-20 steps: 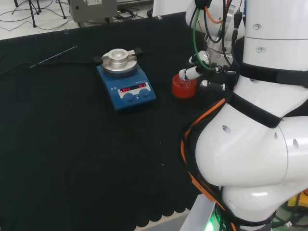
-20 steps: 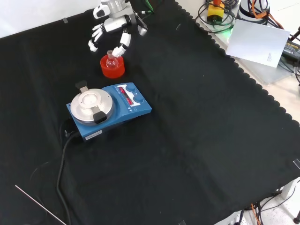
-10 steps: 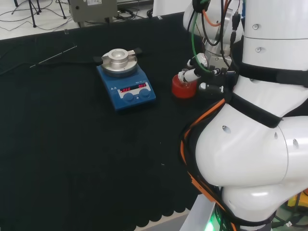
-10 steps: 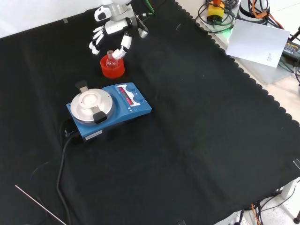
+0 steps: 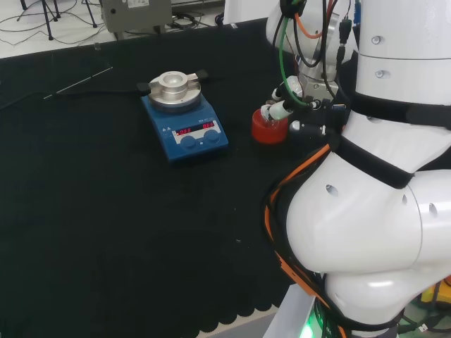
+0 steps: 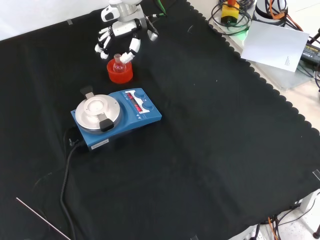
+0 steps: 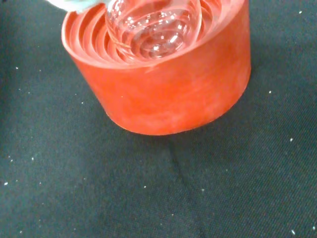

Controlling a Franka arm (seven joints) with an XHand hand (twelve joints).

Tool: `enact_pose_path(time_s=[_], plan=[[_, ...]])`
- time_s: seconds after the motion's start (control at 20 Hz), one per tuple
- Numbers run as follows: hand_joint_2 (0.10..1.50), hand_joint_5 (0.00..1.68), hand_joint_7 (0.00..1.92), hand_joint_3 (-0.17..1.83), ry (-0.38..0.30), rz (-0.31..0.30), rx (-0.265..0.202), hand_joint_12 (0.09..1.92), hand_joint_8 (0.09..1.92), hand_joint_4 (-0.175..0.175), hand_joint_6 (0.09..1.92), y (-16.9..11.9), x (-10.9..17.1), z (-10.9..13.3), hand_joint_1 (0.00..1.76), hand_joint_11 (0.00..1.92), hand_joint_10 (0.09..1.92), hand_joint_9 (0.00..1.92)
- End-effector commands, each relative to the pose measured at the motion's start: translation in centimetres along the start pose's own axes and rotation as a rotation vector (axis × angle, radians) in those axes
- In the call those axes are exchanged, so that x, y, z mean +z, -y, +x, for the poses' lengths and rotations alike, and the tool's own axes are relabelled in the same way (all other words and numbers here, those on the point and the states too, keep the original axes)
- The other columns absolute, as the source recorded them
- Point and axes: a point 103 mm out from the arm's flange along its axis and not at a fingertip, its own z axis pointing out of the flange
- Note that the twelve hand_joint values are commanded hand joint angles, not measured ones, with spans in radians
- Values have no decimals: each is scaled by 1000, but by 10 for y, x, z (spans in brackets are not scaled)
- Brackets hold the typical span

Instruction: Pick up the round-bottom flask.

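Note:
A small clear round-bottom flask [image 6: 118, 61] sits upright in a red ribbed ring stand [image 6: 120, 74] near the far edge of the cloth in the front view. The black and white hand [image 6: 121, 30] hovers just behind and above it, open. Its fingers [image 6: 102, 44] hang to the left of the flask's neck, and one more finger [image 6: 132, 49] hangs just to the neck's right. In the head view the stand [image 5: 268, 129] lies beside the arm with a fingertip [image 5: 279, 110] over it. The wrist view shows the flask's bulb [image 7: 153, 25] resting in the stand [image 7: 168, 89].
A blue hotplate stirrer [image 6: 117, 116] with a silver top stands close in front of the stand in the front view, its black cable [image 6: 65, 175] trailing toward the near edge. A thin rod [image 6: 40, 217] lies at the near left corner. The arm's white links [image 5: 373, 183] rise at the head view's right.
The hand has edged slightly nearer the flask's neck. The flask and its stand have stayed where they were.

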Motion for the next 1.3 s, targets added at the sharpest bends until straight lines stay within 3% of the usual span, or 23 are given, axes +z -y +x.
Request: enact_pose_path(time_s=[0.05, 0.15, 0.3, 0.7, 0.95, 1.05, 1.1, 1.3], plan=[[657, 675, 269, 588, 3, -4, -3, 1236, 533, -26, 423, 0, 1, 0, 850, 0, 579, 374], [656, 632, 270, 604, -1, -5, -4, 1238, 534, -26, 594, 0, 1, 1, 856, 0, 579, 375], [655, 618, 272, 622, 1, -8, -8, 1245, 538, -25, 699, -1, 0, 2, 861, 0, 582, 375], [656, 623, 276, 639, 0, -13, -14, 1249, 542, -27, 752, -1, 0, 5, 867, 0, 587, 384], [706, 748, 300, 664, 24, -52, 0, 1279, 551, -23, 837, 0, -1, 6, 907, 0, 593, 410], [889, 871, 339, 441, 31, -81, 3, 1324, 567, 87, 1028, 1, -1, 7, 975, 4, 600, 448], [943, 904, 361, 365, 34, -94, 4, 1334, 571, 111, 1070, 2, -2, 8, 996, 16, 598, 469], [915, 946, 456, 456, 32, -111, 6, 1322, 546, 118, 1145, 3, -3, 8, 1027, 96, 552, 570]])
